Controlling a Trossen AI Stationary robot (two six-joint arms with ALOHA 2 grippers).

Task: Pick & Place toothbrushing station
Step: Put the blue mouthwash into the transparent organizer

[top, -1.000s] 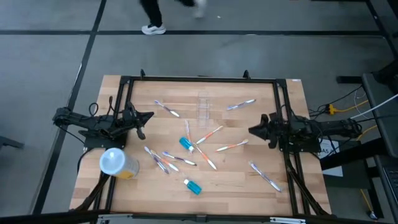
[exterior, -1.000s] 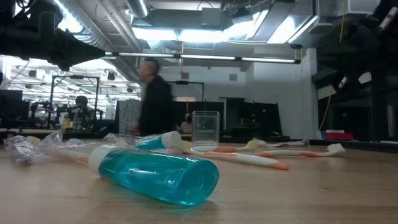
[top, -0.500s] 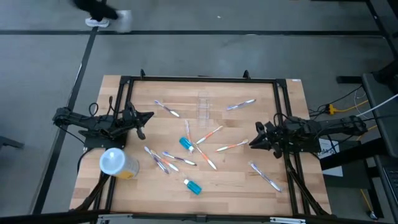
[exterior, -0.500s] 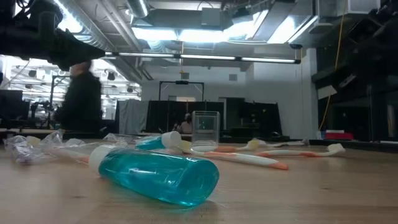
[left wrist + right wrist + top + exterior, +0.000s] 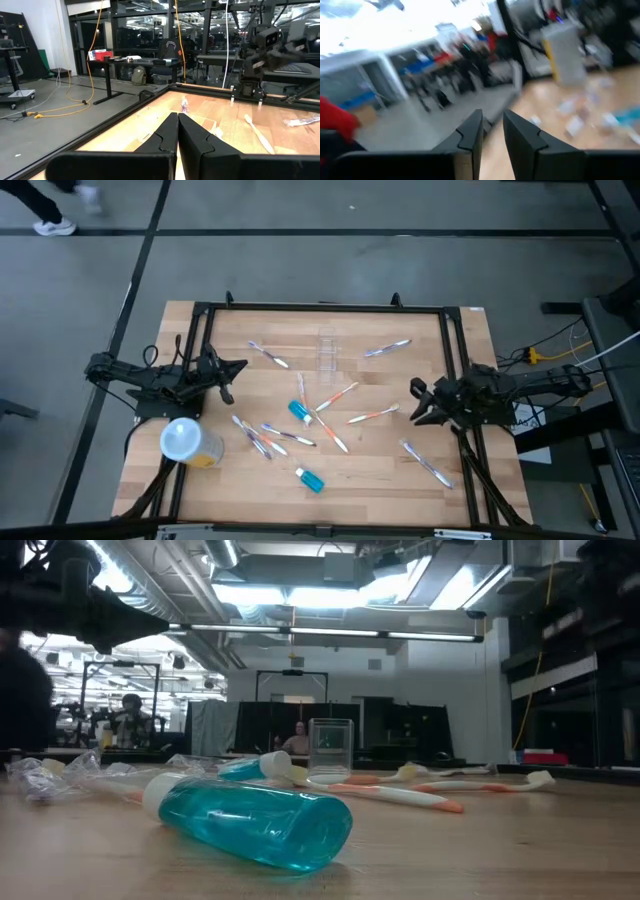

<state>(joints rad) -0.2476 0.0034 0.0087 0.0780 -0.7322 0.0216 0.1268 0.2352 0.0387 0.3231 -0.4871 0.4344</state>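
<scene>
Toward the far middle of the pale wooden table [image 5: 200, 490], the small clear, colourless plastic cup-like holder [image 5: 327, 348] is found standing upright and empty, untouched by either arm; in the low view it [image 5: 330, 749] is seen behind the other items. Orange-handled toothbrushes [image 5: 340, 395] and further toothbrushes with purple and blue handles [image 5: 262, 438] are scattered just nearer than the holder, none touching it. A teal-filled clear bottle with a white cap [image 5: 310, 478] is laid on its side near the front edge, and a second teal bottle [image 5: 298, 412] lies mid-table. A yellow tub with a pale round lid [image 5: 186, 442] is placed at the front left.

Right tool [image 5: 414, 404]: fingers slightly parted, nothing between them. Over the last second it has been shifted from beside the holder's row toward the front, now over the table's right part near the orange toothbrushes. Judged: a toothbrush, not the holder, is being approached first.

Left tool [image 5: 234, 369]: fingers pressed together, parked at the left edge, unchanged.

Person passing on the floor behind has moved out leftward.
</scene>
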